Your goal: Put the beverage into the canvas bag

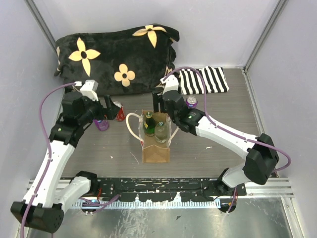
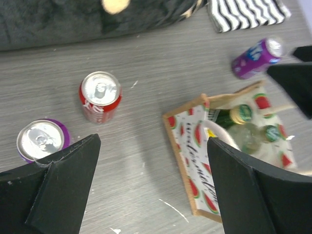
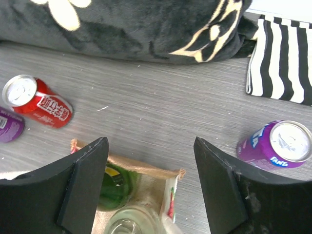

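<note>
The tan canvas bag (image 1: 156, 151) stands upright mid-table with a watermelon-printed panel (image 2: 195, 161). A green bottle (image 1: 149, 124) and a clear bottle (image 1: 160, 131) stand inside it. A red can (image 1: 119, 111) and a purple can (image 1: 101, 124) stand left of the bag. A purple Fanta can (image 1: 191, 102) is at its right rear. My left gripper (image 2: 153, 161) is open and empty, above the floor between the cans and the bag. My right gripper (image 3: 151, 146) is open and empty, over the bag's rear rim (image 3: 141, 168).
A black cloth with cream flowers (image 1: 114, 57) lies along the back. A black-and-white striped cloth (image 1: 203, 80) lies at the back right. Grey walls close in both sides.
</note>
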Action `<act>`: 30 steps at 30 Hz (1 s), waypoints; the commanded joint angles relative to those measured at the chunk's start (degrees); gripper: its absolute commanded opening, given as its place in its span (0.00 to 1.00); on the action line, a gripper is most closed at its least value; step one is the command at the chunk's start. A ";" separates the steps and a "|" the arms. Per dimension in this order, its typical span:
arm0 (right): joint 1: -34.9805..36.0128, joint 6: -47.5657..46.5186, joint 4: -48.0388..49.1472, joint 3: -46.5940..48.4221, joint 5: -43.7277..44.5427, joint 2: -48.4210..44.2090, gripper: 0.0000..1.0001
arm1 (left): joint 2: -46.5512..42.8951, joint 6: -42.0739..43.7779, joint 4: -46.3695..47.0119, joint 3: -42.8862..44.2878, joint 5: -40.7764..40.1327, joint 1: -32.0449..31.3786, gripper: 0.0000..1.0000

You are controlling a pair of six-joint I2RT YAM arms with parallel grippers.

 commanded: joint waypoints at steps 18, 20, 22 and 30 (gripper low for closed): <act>-4.03 2.88 -4.13 0.65 -0.35 -5.90 0.81 | 34.34 15.83 11.17 6.69 -7.50 1.47 0.98; -4.19 3.07 -4.29 0.53 -0.35 -6.08 0.81 | 35.65 16.45 12.03 7.12 -7.56 1.47 0.98; -4.38 3.22 -4.46 0.54 -0.34 -6.24 0.81 | 37.15 17.07 12.17 7.79 -7.82 1.52 0.98; -5.00 3.23 -5.85 0.89 0.23 -6.84 0.81 | 41.86 18.42 11.80 7.97 -7.36 1.51 0.98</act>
